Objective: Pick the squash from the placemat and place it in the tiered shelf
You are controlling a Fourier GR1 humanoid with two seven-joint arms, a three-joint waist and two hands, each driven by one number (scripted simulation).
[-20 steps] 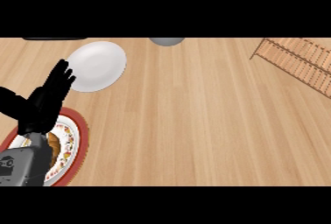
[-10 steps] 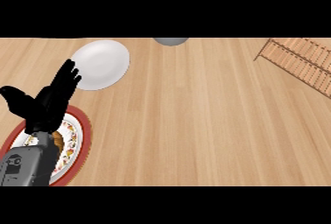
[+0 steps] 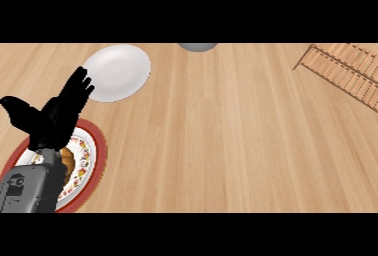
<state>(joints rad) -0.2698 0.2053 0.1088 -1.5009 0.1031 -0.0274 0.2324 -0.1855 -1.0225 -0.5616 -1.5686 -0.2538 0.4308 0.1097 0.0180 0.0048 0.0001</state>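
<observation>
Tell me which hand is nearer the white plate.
Left. The left hand is open, its fingertips just reaching the white plate at the plate's lower left edge. The right hand shows nowhere in the head view.

On the wooden counter [image 3: 221, 140], the left hand [image 3: 55, 117] hangs open with straight fingers over a red-rimmed placemat [image 3: 92, 170] by the left edge, a white plate [image 3: 118, 72] beyond it, and the tiered shelf [image 3: 343, 70] at the far right corner.

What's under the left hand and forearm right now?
Under the left hand lies a round red placemat with a patterned rim; an orange-brown piece, possibly the squash, peeks out beside the forearm. The rest is covered.
</observation>
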